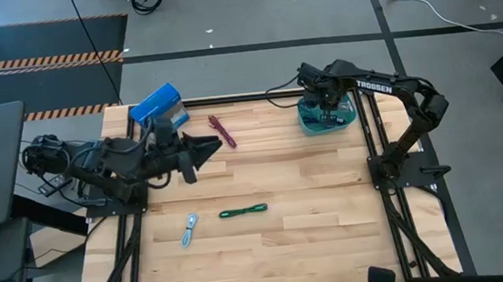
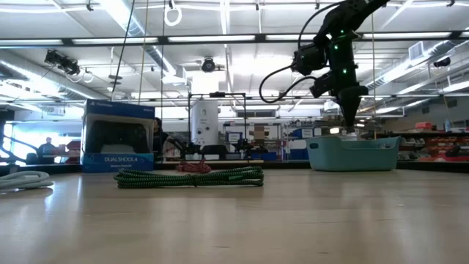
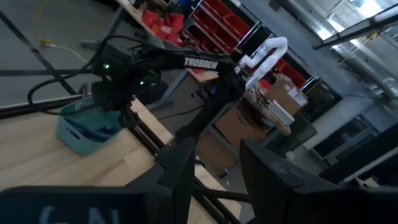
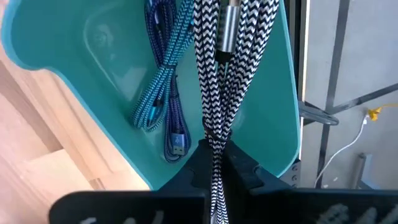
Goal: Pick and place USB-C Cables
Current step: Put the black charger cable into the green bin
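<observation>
My right gripper (image 4: 214,154) points down into the teal bin (image 1: 309,122) at the table's far right and is shut on a grey, black-and-white braided cable (image 4: 217,68). A teal cable (image 4: 158,81) and a purple cable (image 4: 174,127) lie on the bin's floor. On the table lie a maroon cable (image 1: 221,131), a green cable (image 1: 243,212) and a silvery-blue cable (image 1: 189,229), all flat on the wood. My left gripper (image 1: 208,147) is open and empty, hovering left of the maroon cable. My right gripper pinches the braided cable bundle (image 4: 214,134) partway along it between its two fingers, several strands together. The fingers come from above, pointing down, across the bundle. The bundle sticks out to both sides of them, its silver plug (image 4: 227,28) off to one side; whether it touches the floor cannot be told.
A blue DualShock 4 box (image 1: 155,104) stands at the far left edge, behind my left arm. In the low view the green cable (image 2: 190,177) lies in front of the maroon one (image 2: 194,167). Bare wood lies between the cables and the bin.
</observation>
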You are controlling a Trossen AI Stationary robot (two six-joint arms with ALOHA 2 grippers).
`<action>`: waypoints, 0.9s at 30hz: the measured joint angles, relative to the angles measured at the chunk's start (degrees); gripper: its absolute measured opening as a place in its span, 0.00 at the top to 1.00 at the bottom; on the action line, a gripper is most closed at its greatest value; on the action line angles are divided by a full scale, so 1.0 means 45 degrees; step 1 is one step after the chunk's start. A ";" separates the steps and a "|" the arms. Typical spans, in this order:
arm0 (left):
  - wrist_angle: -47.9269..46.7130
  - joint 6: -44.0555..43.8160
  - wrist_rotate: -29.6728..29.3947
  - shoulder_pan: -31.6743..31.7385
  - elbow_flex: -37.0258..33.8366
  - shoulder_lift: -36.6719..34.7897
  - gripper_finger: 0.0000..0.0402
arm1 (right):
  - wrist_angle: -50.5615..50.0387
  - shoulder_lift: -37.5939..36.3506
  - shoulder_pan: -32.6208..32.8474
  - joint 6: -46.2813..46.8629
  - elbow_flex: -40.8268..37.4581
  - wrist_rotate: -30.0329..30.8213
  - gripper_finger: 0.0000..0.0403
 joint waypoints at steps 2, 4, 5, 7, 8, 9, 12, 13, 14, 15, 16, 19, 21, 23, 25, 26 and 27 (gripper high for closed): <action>0.0064 0.0001 0.0005 0.0011 0.0010 0.0031 0.67 | -0.0001 0.0000 0.0000 0.0000 0.0002 -0.0104 0.96; -0.0009 0.0016 -0.0007 0.0035 0.0005 0.0059 0.67 | 0.0056 0.0000 0.0000 0.0026 0.0005 -0.0242 0.96; -0.0014 0.0045 -0.0067 0.0060 0.0005 0.0064 0.67 | 0.0136 0.0000 0.0000 0.0044 0.0005 -0.0326 0.96; 0.0073 0.0296 -0.0185 0.0202 0.0005 0.0054 0.67 | 0.0239 0.0000 0.0000 0.0079 0.0005 -0.0516 0.96; 0.0112 0.0510 -0.0194 0.0254 0.0005 0.0054 0.67 | 0.0203 0.0000 0.0000 0.0022 0.0005 -0.0704 0.96; 0.0160 0.0753 -0.0204 0.0297 0.0005 0.0054 0.67 | 0.0176 0.0000 0.0000 -0.0039 0.0005 -0.0881 0.96; 0.0508 0.2047 -0.0183 0.0307 0.0009 0.0054 0.67 | 0.0139 0.0000 0.0039 -0.0155 0.0005 -0.1117 0.96; 0.0565 0.2540 -0.0089 0.0283 0.0010 0.0044 0.67 | 0.0120 0.0000 0.0057 -0.0241 0.0005 -0.1228 0.96; 0.0576 0.2955 0.0060 0.0235 0.0010 0.0044 0.67 | 0.0121 0.0000 0.0082 -0.0298 0.0005 -0.1283 0.96; 0.0590 0.3452 0.0174 0.0205 0.0010 0.0044 0.67 | 0.0122 0.0000 0.0104 -0.0311 0.0004 -0.1287 0.96; 0.0572 0.3935 0.0221 0.0165 0.0010 0.0044 0.67 | 0.0114 0.0000 0.0102 -0.0305 0.0005 -0.1292 0.96; 0.0571 0.5540 0.0229 0.0087 0.0010 0.0044 0.67 | -0.0027 0.0000 0.0102 -0.0243 0.0005 -0.1345 0.96; 0.0552 0.6426 0.0220 0.0135 0.0010 0.0044 0.67 | -0.0193 0.0000 0.0102 -0.0243 0.0005 -0.1345 0.96; 0.0564 0.6891 0.0224 0.0282 0.0010 0.0044 0.67 | -0.0271 0.0000 0.0102 -0.0243 0.0005 -0.1345 0.95; 0.0566 0.6683 0.0223 0.0455 0.0010 0.0044 0.67 | -0.0356 0.0000 0.0102 -0.0243 0.0002 -0.1345 0.95; 0.0563 0.6425 0.0223 0.0551 0.0010 0.0044 0.67 | -0.0373 0.0000 0.0102 -0.0243 0.0005 -0.1345 0.95; 0.0561 0.6146 0.0215 0.0635 0.0010 0.0044 0.67 | -0.0384 0.0000 0.0102 -0.0243 0.0003 -0.1345 0.95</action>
